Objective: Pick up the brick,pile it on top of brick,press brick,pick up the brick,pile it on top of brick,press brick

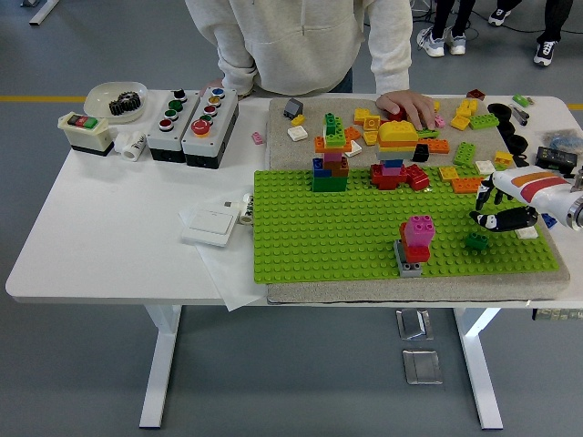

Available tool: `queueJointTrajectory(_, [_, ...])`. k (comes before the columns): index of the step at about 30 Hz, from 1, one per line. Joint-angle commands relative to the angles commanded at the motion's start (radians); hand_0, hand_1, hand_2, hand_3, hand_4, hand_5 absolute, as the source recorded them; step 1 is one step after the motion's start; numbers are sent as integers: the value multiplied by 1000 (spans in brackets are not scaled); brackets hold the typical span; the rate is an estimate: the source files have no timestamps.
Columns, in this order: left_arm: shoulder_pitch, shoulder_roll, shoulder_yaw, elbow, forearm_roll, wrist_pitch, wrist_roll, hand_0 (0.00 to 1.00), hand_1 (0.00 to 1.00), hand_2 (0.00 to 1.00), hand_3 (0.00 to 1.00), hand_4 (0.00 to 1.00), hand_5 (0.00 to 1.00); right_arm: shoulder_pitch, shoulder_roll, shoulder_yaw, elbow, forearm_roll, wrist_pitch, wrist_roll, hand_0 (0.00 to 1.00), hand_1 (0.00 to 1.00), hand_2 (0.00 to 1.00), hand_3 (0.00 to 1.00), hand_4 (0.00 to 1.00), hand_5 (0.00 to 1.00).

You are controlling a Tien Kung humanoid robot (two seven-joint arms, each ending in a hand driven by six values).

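On the white table (118,237) we see a large bright green studded baseplate (319,232) lying on a beige mat (282,123). Near the front of the baseplate stands a small brick stack (416,243): a grey brick at the bottom, a red one above it and a pink one on top. Just to its right a small dark green brick (476,242) sits alone on the baseplate. Our right hand (506,211) comes in from the right edge, white with an orange stripe and black fingers, and hovers a little above and to the right of that dark green brick without touching it; its fingers are loosely apart and hold nothing. Further back on the baseplate stand a taller mixed stack (332,162) with green, orange, blue and brown bricks, and a low red cluster (397,174). Loose bricks (469,150) in yellow, orange, green and white lie scattered over the mat behind. A person in a light sweatshirt (301,41) stands at the far side, one hand (407,106) resting flat on the mat among the loose bricks, just behind a yellow piece (397,135). To the left sit two grey button boxes (193,126), a small switch box (84,132), a white bowl (113,92) holding a dark gear, and a flat white switch plate (212,221).
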Motion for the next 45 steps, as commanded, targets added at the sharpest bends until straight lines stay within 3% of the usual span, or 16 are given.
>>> queueJointTrajectory(1, [0, 0, 0, 0, 0, 0, 0, 792, 714, 604, 534, 523, 509, -1, -1, 1, 2, 1, 3, -1, 468, 520, 593, 507, 633, 525])
queueJointTrajectory(2, [0, 0, 0, 0, 0, 0, 0, 790, 713, 604, 533, 523, 509, -2, -3, 3, 7, 1, 10, -3, 543, 569, 620, 541, 728, 442])
queueJointTrajectory(7, [0, 0, 0, 0, 1, -1, 1, 790, 713, 604, 533, 523, 509, -10, -9, 13, 20, 5, 40, -6, 543, 569, 620, 541, 728, 442])
queueJointTrajectory(8, [0, -1, -1, 0, 2, 0, 1, 791, 712, 604, 533, 523, 508, -11, -10, 15, 22, 6, 45, -6, 597, 624, 691, 588, 853, 443])
queueJointTrajectory(19, [1, -1, -3, 0, 3, 0, 0, 791, 711, 604, 532, 523, 508, -25, -19, 16, 25, 7, 67, -6, 607, 635, 700, 604, 874, 449])
queueJointTrajectory(27, [0, -2, 2, 0, 0, 0, 0, 789, 712, 604, 532, 523, 509, -31, -4, 2, 2, 18, 65, -7, 609, 634, 703, 605, 885, 453])
queueJointTrajectory(43, [-1, -1, 26, 0, -26, 0, -3, 788, 711, 604, 531, 523, 508, -43, 48, -21, -61, 35, 17, -14, 555, 600, 679, 594, 856, 456])
queueJointTrajectory(45, [-1, -1, 28, 0, -27, 0, -3, 789, 710, 604, 532, 523, 508, -43, 51, -24, -67, 35, 9, -13, 514, 550, 637, 567, 814, 456])
